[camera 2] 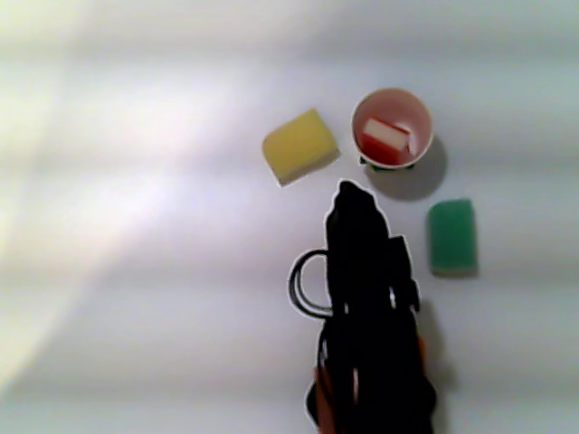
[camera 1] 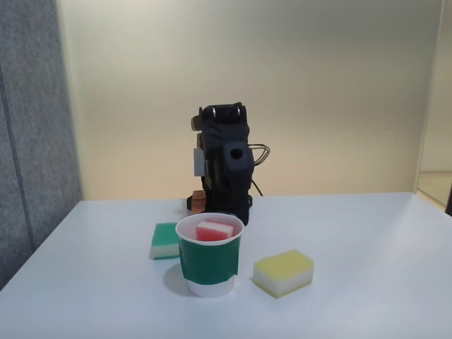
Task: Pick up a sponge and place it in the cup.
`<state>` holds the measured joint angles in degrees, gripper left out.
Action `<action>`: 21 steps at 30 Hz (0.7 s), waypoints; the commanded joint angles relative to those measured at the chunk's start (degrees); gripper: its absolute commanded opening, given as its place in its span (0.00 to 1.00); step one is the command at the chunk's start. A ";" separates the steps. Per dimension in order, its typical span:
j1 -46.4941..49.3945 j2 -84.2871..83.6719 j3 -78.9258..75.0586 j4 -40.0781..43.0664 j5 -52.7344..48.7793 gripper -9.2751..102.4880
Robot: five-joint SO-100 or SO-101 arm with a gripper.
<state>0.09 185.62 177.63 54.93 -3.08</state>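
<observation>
Nearest the fixed camera stands the cup (camera 1: 209,256), white paper with a green band, upright on the white desk (camera 1: 367,311). Inside it lies the sponge (camera 1: 214,230), white top showing, tilted and leaning toward one wall; the other view confirms it sits within the rim (camera 2: 387,140). A yellow-topped sponge (camera 1: 283,272) rests on the desk near the cup at the right of the fixed view, and a green-topped sponge (camera 1: 165,241) lies just behind the cup at the left, partly hidden by it. The arm (camera 1: 226,159) reaches forward from the back of the desk, its tip close to the cup. The tool (camera 2: 351,194) appears as a dark silhouette pointing toward the cup; whether its jaws are parted or closed cannot be told, and it holds nothing visible. Judgement: placement looks complete. Remaining risk is low. A light paper cup could tip if the arm swung further forward and brushed its rim, and the tilted sponge could then spill out onto the desk.
</observation>
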 commanded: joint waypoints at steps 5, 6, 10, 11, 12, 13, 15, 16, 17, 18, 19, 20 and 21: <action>8.61 1.49 -0.35 8.70 -10.72 0.08; 9.67 1.49 -0.35 10.02 -12.04 0.08; 12.30 1.49 -0.35 15.29 -15.21 0.08; 12.66 1.49 -0.35 16.44 -15.29 0.08; 12.83 1.49 -0.35 17.84 -15.29 0.08; 12.83 1.41 -0.35 19.25 -15.38 0.08; 12.57 1.41 -0.35 22.32 -16.17 0.08; 12.30 1.41 -0.35 23.20 -16.88 0.08; 12.13 1.41 -0.35 23.29 -16.44 0.08; 11.95 1.41 -0.35 23.29 -15.91 0.08; 11.78 1.41 -0.35 23.55 -12.83 0.08; 11.60 1.41 -0.35 23.82 -10.11 0.08; 11.51 1.41 -0.35 24.26 -6.86 0.08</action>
<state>11.43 187.12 177.45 72.60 -14.59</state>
